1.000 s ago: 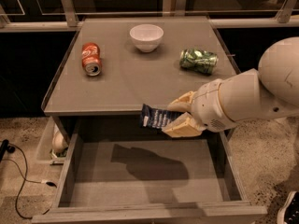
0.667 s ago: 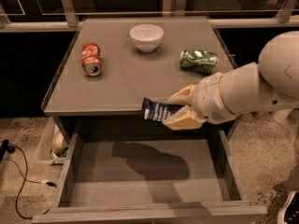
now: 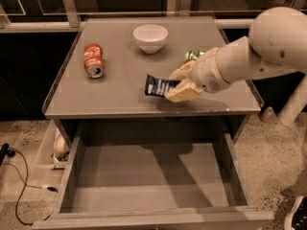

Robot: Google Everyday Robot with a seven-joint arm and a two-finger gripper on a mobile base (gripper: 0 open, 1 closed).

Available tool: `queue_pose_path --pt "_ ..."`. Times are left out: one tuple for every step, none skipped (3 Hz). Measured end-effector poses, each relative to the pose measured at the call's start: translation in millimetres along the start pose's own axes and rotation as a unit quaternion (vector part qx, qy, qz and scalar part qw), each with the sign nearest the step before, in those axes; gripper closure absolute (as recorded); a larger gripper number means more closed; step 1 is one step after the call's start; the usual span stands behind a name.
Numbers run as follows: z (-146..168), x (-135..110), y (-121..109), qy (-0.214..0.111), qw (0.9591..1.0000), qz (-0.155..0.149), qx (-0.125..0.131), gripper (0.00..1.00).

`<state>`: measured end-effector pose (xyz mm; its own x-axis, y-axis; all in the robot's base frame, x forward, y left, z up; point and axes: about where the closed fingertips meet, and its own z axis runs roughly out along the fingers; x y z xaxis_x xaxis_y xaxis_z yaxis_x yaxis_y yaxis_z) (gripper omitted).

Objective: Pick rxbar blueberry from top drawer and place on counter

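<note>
My gripper (image 3: 176, 84) is shut on the rxbar blueberry (image 3: 158, 86), a dark navy bar with white print. It holds the bar just above the front middle of the grey counter (image 3: 105, 97); the bar points left from the fingers (image 3: 184, 91). The white arm comes in from the right and hides most of the green can (image 3: 194, 55). The top drawer (image 3: 144, 176) stands pulled open below the counter, and its flat grey bottom is bare.
A red soda can (image 3: 93, 60) lies on its side at the counter's left. A white bowl (image 3: 150, 37) stands at the back middle. A black cable (image 3: 19, 186) lies on the floor at the left. A shoe (image 3: 298, 215) shows at the bottom right.
My gripper has lifted the rxbar blueberry up and back from over the open drawer to above the counter's front part. The arm now covers more of the green can.
</note>
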<state>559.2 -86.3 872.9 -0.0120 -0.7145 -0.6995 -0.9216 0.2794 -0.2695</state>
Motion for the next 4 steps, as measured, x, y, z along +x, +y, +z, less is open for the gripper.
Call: queue_pose_path --pt "30.5 0.5 -35.0 -0.022 0.9996 0.011 -0.011 1.00" --pt "61.8 -2.0 -52.6 -0.040 0.9986 0.020 -0.030 1.00" --pt "64.6 -1.9 -54.6 -0.041 0.9985 0.021 -0.030 1.00" --pt "64.6 -1.9 -54.6 -0.041 0.9985 0.021 -0.030 0.81"
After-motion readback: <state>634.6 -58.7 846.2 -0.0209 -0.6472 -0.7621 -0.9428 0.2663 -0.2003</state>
